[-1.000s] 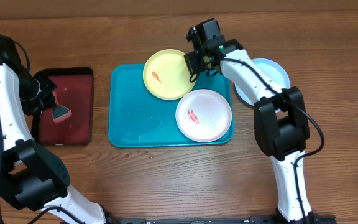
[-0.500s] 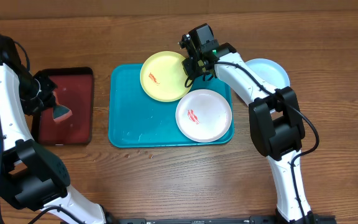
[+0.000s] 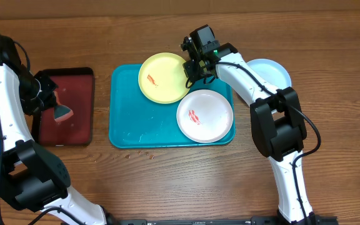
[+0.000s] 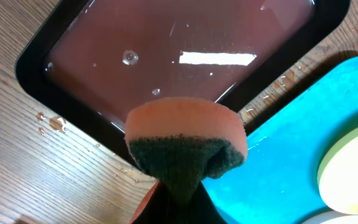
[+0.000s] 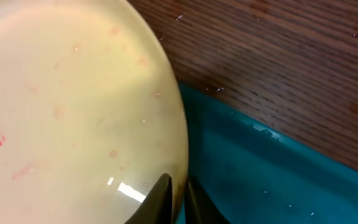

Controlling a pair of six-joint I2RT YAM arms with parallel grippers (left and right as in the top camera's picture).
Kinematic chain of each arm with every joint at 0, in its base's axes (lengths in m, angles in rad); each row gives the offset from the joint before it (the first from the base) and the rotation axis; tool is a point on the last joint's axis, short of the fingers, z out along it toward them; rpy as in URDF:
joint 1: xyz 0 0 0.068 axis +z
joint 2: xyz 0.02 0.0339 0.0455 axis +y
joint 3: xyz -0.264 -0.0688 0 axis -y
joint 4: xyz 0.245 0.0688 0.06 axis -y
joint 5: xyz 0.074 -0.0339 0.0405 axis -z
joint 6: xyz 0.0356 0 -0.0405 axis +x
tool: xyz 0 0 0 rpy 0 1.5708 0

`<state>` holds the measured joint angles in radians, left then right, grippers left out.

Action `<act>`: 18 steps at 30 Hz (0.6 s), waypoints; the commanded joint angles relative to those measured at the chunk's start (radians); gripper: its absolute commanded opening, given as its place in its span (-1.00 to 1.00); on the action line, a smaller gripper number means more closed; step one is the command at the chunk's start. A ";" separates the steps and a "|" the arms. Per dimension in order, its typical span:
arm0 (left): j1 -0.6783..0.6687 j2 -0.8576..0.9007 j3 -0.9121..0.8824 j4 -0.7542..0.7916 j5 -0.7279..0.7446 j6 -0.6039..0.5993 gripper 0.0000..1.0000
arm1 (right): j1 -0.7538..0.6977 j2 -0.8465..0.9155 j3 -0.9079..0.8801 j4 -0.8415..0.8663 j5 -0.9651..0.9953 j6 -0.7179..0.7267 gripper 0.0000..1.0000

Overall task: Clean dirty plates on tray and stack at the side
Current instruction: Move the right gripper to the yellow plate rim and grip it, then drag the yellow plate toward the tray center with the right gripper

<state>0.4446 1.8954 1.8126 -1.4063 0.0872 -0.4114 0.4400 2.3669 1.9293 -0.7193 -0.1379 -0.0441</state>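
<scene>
The yellow-green plate (image 3: 163, 76) with a red smear lies at the back of the turquoise tray (image 3: 127, 119). My right gripper (image 3: 192, 70) is shut on its right rim; in the right wrist view the fingers pinch the plate's (image 5: 73, 112) edge at the gripper (image 5: 178, 186). The white plate (image 3: 205, 115), also smeared red, sits at the tray's front right. The light blue plate (image 3: 264, 78) rests on the table right of the tray. My left gripper (image 3: 50, 103) is shut on an orange and green sponge (image 4: 185, 143) above the dark red tray (image 3: 67, 134).
The dark red black-rimmed tray (image 4: 185, 50) holds liquid and lies left of the turquoise tray (image 4: 291, 143). Water drops and small red crumbs dot the wooden table (image 3: 142, 153) in front of the turquoise tray.
My right gripper has moved left and closed on the yellow-green plate's rim, and the plate has slid slightly left. The left arm and sponge have not moved.
</scene>
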 commanded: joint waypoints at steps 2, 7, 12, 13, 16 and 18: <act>-0.008 -0.018 -0.005 0.001 0.018 0.024 -0.91 | 0.024 0.016 0.000 -0.006 -0.039 0.081 -0.92; -0.008 -0.018 -0.005 0.001 0.018 0.023 -0.92 | 0.079 0.016 0.000 -0.060 -0.046 0.123 -0.92; -0.008 -0.018 -0.005 0.003 0.018 0.024 -0.91 | 0.129 0.016 0.001 -0.046 0.045 0.122 -0.76; -0.008 -0.018 -0.005 0.003 0.018 0.024 -0.92 | 0.135 0.016 0.001 -0.032 0.061 0.116 -0.70; -0.008 -0.018 -0.005 0.003 0.018 0.024 -0.92 | 0.138 0.016 0.001 0.010 0.066 0.061 -0.51; -0.008 -0.018 -0.005 0.004 0.018 0.024 -0.92 | 0.138 0.016 0.001 0.035 0.066 0.022 -0.45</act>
<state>0.4446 1.8954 1.8126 -1.4055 0.0921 -0.4114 0.5938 2.3669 1.9289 -0.7040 -0.1013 0.0368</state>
